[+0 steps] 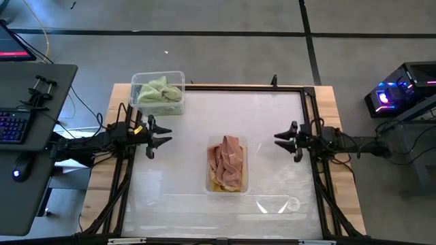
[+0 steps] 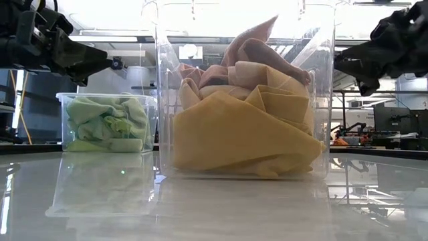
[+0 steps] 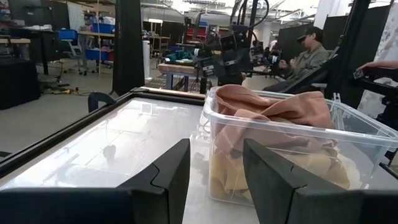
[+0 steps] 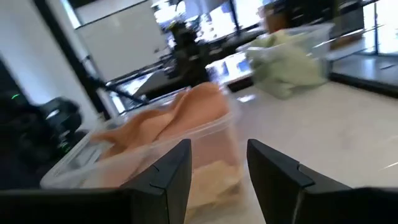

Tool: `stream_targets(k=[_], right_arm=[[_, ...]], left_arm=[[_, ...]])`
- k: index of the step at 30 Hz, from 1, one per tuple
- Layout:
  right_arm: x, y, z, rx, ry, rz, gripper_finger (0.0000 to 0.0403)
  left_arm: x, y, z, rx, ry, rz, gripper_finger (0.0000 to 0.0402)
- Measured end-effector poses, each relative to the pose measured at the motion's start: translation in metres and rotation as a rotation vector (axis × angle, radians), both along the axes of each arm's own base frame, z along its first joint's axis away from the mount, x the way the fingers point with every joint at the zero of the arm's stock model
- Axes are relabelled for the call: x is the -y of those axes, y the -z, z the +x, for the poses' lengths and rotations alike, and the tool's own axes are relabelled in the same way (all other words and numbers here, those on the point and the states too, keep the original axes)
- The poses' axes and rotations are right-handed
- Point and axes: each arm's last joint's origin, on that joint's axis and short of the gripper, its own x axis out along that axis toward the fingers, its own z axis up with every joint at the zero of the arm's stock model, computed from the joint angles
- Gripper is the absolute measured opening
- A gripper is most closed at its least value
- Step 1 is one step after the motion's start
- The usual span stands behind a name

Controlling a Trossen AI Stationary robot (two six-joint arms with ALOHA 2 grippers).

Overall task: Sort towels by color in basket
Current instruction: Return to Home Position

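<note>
Sorting appears complete. The green towels [image 1: 159, 92] fill the corner bin [image 1: 182, 82], and the pink and yellow towels [image 1: 227, 160] fill the centre bin [image 1: 244, 178]. The left gripper [image 1: 162, 136] and right gripper [image 1: 279, 140] hang on either side, fingers spread and empty, consistent with parking.

The middle bin [image 1: 208, 170], its pink and yellow towels [image 1: 228, 160] heaped above the rim, stands between the left gripper [image 1: 158, 138] and the right gripper [image 1: 285, 141]. The corner bin [image 1: 176, 75] of green towels [image 1: 158, 92] fills the far left corner, near the left gripper. The table [image 1: 272, 109] lies bare on either side of the middle bin and along its far right
</note>
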Motion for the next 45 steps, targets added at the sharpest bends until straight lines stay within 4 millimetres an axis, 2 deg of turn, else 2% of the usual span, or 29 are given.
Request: stream_targets(k=[8,14,16,45], right_arm=[[-0.0065,0.0004,-0.0001,-0.004,-0.087,-0.011,0.0151],[-0.0095,0.0016,-0.0001,-0.006,-0.181,-0.397,0.0151],[-0.0096,0.0015,-0.0001,-0.004,-0.184,-0.471,0.0151],[-0.0074,0.0034,0.0012,-0.031,-0.151,-0.468,0.0151]], left_arm=[[-0.0001,0.0,0.0,0.0,-0.004,0.0,0.0133],[-0.0001,0.0,0.0,0.0,-0.004,0.0,0.0133],[-0.0001,0.0,0.0,0.0,-0.004,0.0,0.0133],[-0.0001,0.0,0.0,0.0,-0.003,0.0,0.0133]])
